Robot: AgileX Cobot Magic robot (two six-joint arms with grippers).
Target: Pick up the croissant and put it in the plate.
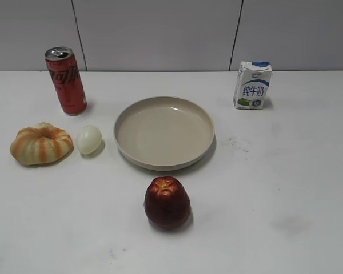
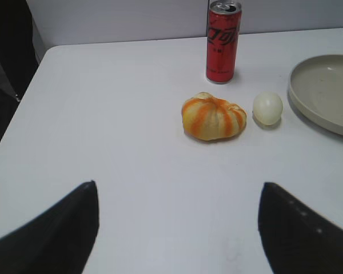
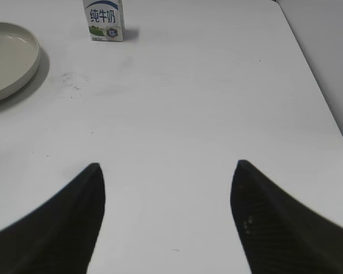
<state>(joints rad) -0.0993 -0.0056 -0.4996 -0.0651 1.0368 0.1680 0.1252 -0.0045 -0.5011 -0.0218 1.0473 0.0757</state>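
The croissant (image 1: 42, 144), a curled roll with orange-brown and cream stripes, lies on the white table at the left. It also shows in the left wrist view (image 2: 214, 117), well ahead of my left gripper (image 2: 177, 185), which is open and empty. The beige plate (image 1: 164, 157) sits empty in the middle; its rim shows in the left wrist view (image 2: 308, 111) and the right wrist view (image 3: 28, 71). My right gripper (image 3: 167, 166) is open and empty over bare table. Neither gripper appears in the exterior view.
A pale egg (image 1: 89, 139) lies between croissant and plate. A red cola can (image 1: 66, 80) stands behind the croissant. A dark red apple (image 1: 167, 202) sits in front of the plate. A milk carton (image 1: 252, 85) stands at the back right.
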